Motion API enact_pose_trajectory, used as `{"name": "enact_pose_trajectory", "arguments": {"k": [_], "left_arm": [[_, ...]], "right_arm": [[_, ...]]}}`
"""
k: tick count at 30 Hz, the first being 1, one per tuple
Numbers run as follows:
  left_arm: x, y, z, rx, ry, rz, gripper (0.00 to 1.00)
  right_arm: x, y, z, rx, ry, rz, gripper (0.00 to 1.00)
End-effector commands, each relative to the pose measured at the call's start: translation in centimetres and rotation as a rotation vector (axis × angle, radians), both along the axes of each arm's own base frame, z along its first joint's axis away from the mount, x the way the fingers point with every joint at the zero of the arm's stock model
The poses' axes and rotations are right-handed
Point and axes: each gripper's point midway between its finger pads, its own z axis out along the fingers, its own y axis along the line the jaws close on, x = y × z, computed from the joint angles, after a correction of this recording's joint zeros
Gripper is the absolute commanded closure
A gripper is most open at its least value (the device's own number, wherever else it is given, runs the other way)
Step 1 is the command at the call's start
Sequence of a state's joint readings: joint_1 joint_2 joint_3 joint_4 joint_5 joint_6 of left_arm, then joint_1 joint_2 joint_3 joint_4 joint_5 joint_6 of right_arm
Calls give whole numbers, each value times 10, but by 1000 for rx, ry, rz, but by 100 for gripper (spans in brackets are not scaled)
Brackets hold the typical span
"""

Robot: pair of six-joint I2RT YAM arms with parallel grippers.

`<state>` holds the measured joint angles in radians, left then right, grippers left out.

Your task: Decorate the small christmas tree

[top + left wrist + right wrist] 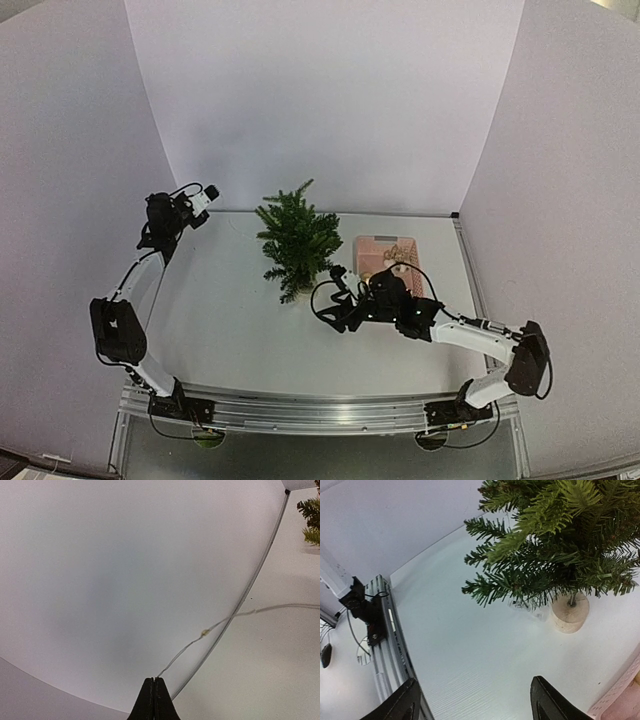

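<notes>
Dark green and bristly, the tree point(297, 240) stands upright on the white desk point(250, 330), toward the far middle, on a pale round base point(570, 612). Just to its right lies a pink basket point(378, 240) with small pale things in it, too small to make out. The right arm reaches in low from the near right. Its pincer point(475, 707) sits close to the desk between tree and basket, near the base but not touching it. In the right wrist view its two dark fingers point(402, 705) stand wide apart, with only bare desk between them, and the lower branches spread above and beyond. The left arm is raised at the far left corner of the desk, well apart from the tree. Its pincer point(154, 682) is closed tight, the tips pressed together. A thin pale wire point(220, 622) starts right at those tips, so they seem to pinch its end. The wire runs up and to the right across the left wrist view, with a tiny yellowish bead point(204, 632) partway along. A few branch tips show at that view's upper right edge.
</notes>
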<state>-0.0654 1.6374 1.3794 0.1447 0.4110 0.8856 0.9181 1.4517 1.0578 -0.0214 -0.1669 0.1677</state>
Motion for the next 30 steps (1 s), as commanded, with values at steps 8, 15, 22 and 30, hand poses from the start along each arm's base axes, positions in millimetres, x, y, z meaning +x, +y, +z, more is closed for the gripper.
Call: {"name": "enact_pose_trajectory", "arguments": {"k": [8, 15, 22, 30], "left_arm": [[32, -32, 33, -225, -33, -116, 100], [45, -60, -2, -233, 17, -185, 100], [80, -73, -8, -314, 41, -182, 100], [86, -120, -9, -541, 125, -292, 100]], "right_arm": [[38, -106, 145, 289, 47, -55, 25], [157, -142, 160, 306, 37, -222, 27], [260, -137, 159, 349, 41, -244, 28], [356, -130, 109, 375, 48, -291, 29]]}}
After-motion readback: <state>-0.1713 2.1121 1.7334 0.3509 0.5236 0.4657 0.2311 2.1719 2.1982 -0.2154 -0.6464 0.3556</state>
